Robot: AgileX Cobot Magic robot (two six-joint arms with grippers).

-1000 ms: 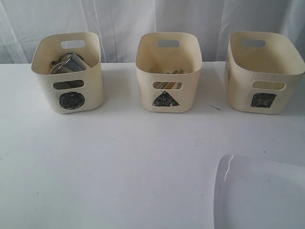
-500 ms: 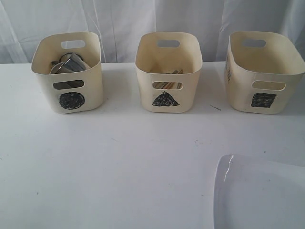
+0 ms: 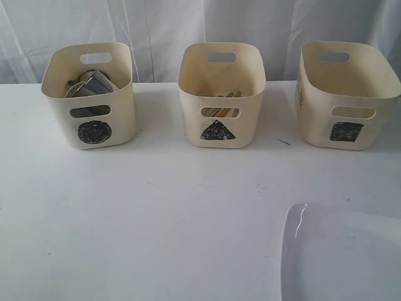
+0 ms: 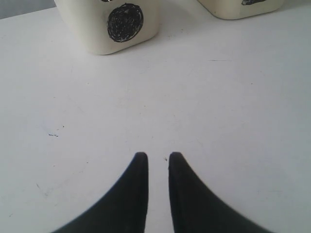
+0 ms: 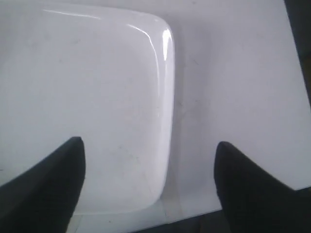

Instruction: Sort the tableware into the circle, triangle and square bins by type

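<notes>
Three cream bins stand in a row at the back. The circle bin (image 3: 91,94) holds steel mugs (image 3: 94,83). Wooden chopsticks (image 3: 219,113) show in the triangle bin (image 3: 220,94). I see nothing inside the square bin (image 3: 348,94). The large white square plate (image 3: 341,257) lies flat at the front right. My right gripper (image 5: 148,145) is wide open over a corner of the plate (image 5: 87,97), with one finger above the plate and the other above the bare table. My left gripper (image 4: 155,158) hovers over the table in front of the circle bin (image 4: 112,24), its fingers a narrow gap apart and empty.
The white table (image 3: 156,213) runs up to a white curtain behind the bins. Its dark front edge (image 5: 194,224) lies just past the plate's corner. A small dark speck (image 3: 283,142) sits between the triangle and square bins.
My right gripper has gone from shut to wide open. The bins and the plate have not moved in the exterior view.
</notes>
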